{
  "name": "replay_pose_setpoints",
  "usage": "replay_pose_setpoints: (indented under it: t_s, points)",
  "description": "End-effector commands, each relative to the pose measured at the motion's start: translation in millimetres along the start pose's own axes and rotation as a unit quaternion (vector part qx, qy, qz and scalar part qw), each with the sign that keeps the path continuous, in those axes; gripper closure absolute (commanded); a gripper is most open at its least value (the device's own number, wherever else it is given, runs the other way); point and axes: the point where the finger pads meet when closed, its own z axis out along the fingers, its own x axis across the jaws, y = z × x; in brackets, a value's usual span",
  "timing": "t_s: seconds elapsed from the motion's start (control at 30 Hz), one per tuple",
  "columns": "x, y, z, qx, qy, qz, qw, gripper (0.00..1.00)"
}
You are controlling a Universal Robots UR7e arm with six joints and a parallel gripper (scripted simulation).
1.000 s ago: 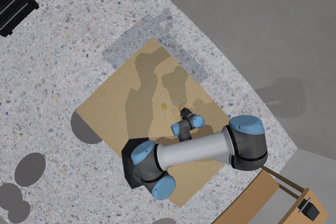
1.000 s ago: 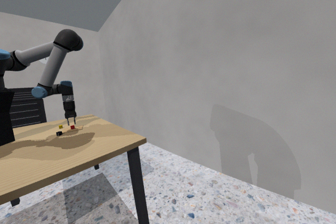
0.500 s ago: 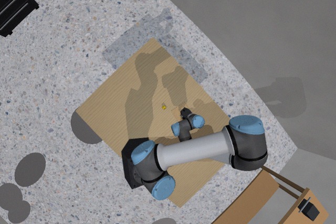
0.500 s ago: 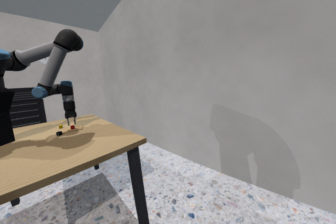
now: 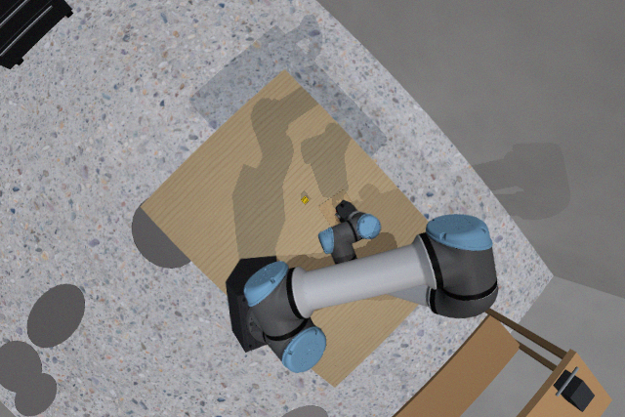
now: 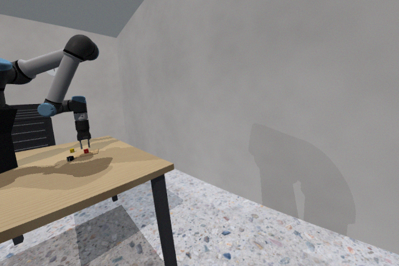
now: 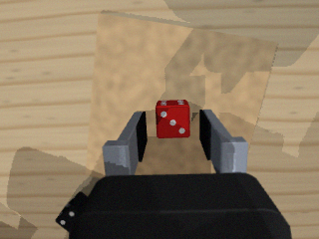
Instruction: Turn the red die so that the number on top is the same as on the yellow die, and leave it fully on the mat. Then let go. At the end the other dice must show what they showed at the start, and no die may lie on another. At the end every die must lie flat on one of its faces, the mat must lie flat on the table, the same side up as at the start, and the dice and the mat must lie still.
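Note:
The red die (image 7: 172, 121) (image 6: 86, 151) lies flat on the tan mat (image 7: 120, 60) (image 5: 326, 212). Its top shows three pips in the wrist view; a strip of the side face shows at its far edge. My gripper (image 7: 172, 125) (image 6: 85, 147) is open and points down, with one finger to each side of the red die in the wrist view and a gap on both sides. In the exterior view the fingertips appear just above the die. The yellow die (image 5: 304, 199) (image 6: 72, 150) lies on the table off the mat; its top number is too small to read.
A black die (image 7: 72, 211) (image 6: 70, 158) lies near the mat, partly hidden by the gripper body in the wrist view. The wooden table (image 5: 201, 190) (image 6: 135, 163) carries the arm base. The arm hides part of the mat in the top view, and shadows cross the mat.

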Motion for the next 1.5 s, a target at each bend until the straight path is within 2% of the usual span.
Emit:
replay_pose_setpoints:
  t_s: [0.0,0.67,1.07,1.47]
  points:
    - [1.0,0.8,0.4,0.0,0.001,0.0,1.0,0.21]
    - [1.0,0.8,-1.3,0.0,0.001,0.0,1.0,0.21]
    - [0.9,0.8,-36.1,0.0,0.001,0.0,1.0,0.21]
    - [0.9,0.8,-45.2,0.0,0.001,0.0,1.0,0.21]
